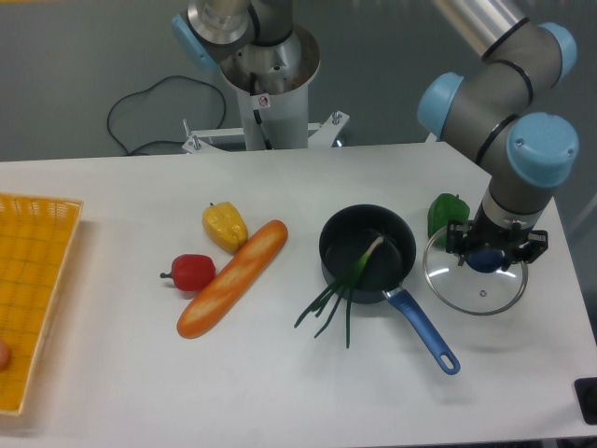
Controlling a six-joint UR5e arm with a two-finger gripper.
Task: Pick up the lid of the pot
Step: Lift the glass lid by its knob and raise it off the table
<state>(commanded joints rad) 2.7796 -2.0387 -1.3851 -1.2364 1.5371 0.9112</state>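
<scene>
As a yellow crate (26,280) lines the left edge of the pale bench (140,373), a round orange-red item (3,355) shows partly inside it, cut off by the frame. Beyond the bench's far edge, a dark cable (168,79) loops across the background. A red vegetable (193,273) sits on the bench with its stem pointing left, and a yellow pepper (224,227) lies farther back, just beside the upper part of a long loaf (233,279) set at a slant. Near the center, a black pan (340,230) holds the pale end of a green leafy stalk (353,273), whose leaves spill over the near rim. The pan's blue handle (424,331) points toward the lower right. A green pepper (449,214) rests behind the glass pot lid (464,286), which is to the right of the pan, near its handle. Reaching in from the upper right, the claw (490,248) is closed around the lid's blue knob (487,261), its two fingers kept apart by the knob between them.
</scene>
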